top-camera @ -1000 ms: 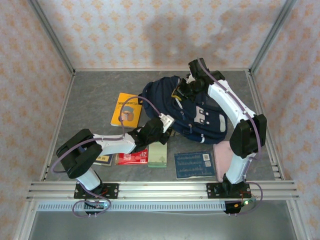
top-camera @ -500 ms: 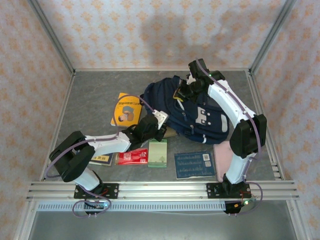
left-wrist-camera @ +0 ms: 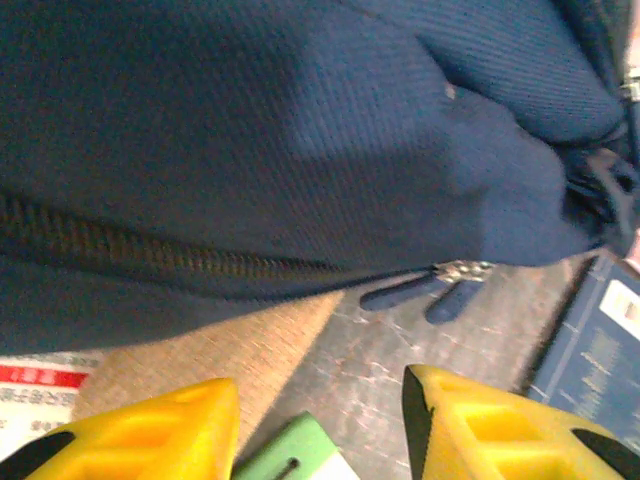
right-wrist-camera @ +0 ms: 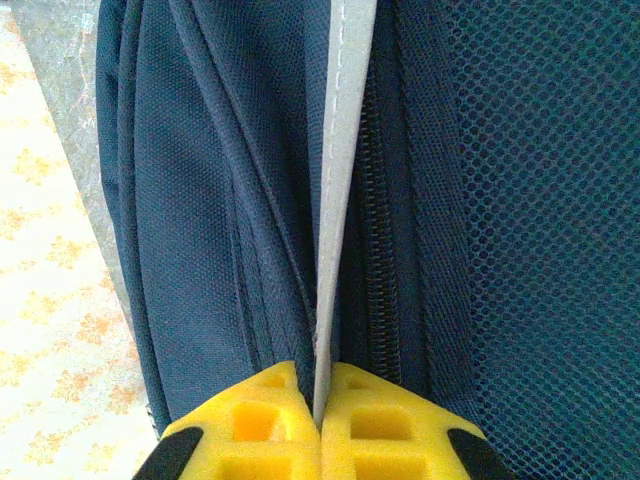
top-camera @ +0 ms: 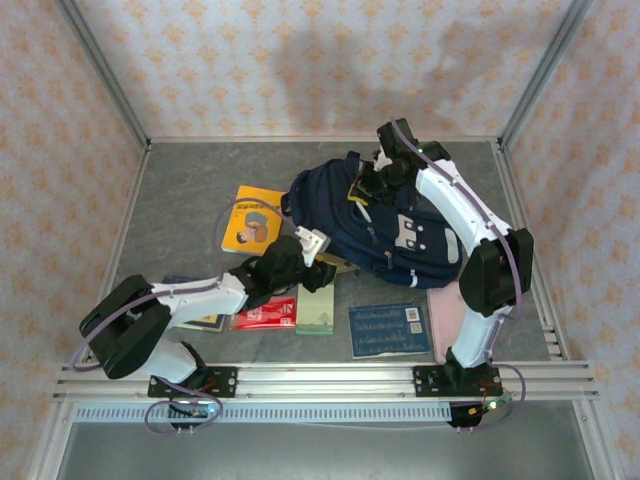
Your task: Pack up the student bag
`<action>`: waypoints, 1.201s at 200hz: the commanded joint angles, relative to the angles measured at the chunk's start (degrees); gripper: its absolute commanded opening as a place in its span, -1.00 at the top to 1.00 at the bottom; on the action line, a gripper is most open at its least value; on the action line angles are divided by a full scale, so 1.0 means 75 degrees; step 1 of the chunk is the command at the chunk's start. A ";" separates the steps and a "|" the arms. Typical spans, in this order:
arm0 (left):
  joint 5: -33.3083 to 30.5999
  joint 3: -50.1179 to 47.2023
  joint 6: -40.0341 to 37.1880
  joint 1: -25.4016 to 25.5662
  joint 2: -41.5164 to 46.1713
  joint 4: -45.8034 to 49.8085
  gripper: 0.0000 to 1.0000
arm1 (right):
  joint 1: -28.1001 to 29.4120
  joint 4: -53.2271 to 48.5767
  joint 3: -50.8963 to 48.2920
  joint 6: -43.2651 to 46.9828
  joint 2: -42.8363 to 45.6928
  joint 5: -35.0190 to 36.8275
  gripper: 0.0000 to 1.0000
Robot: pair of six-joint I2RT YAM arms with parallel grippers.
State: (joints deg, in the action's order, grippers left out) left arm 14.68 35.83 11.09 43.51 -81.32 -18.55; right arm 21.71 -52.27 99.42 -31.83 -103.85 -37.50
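The student bag (top-camera: 400, 235), a large dark navy backpack with a white front patch, lies mid-table. At its top end, my right gripper (top-camera: 363, 187) is shut on a grey-white stripe (right-wrist-camera: 340, 200) beside a zipper; its midpoint (right-wrist-camera: 320, 410) pinches that strip. My left gripper (top-camera: 322, 270) sits at the bag's lower-left edge, open, its yellow fingers (left-wrist-camera: 160, 430) apart over the corner of a green notebook. Between them I see navy fabric (left-wrist-camera: 300, 120), a closed zipper line and two dark zipper pull tabs (left-wrist-camera: 425, 292).
Around the bag lie an orange book (top-camera: 250, 220), a red book (top-camera: 265, 314), a green notebook (top-camera: 316, 308) whose corner shows (left-wrist-camera: 300, 455), a blue book (top-camera: 390, 330), a pink item (top-camera: 445, 305) and a dark book (top-camera: 205, 321) under the left arm. A tan surface (left-wrist-camera: 220, 355) pokes out beneath the bag.
My left arm has drawn back toward the near left, its gripper sliding down along the bag's lower-left edge. The right gripper keeps its hold and has barely shifted.
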 commanded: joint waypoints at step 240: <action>-0.1854 -0.0929 -0.1069 0.1090 -0.0498 -0.3774 -0.74 | -0.0056 0.0686 -0.0603 -0.0554 0.1243 -0.0051 1.00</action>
State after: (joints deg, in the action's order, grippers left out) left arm 2.28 27.55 1.08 51.29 -80.20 -34.70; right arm 21.43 -50.59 95.74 -32.80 -98.61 -36.34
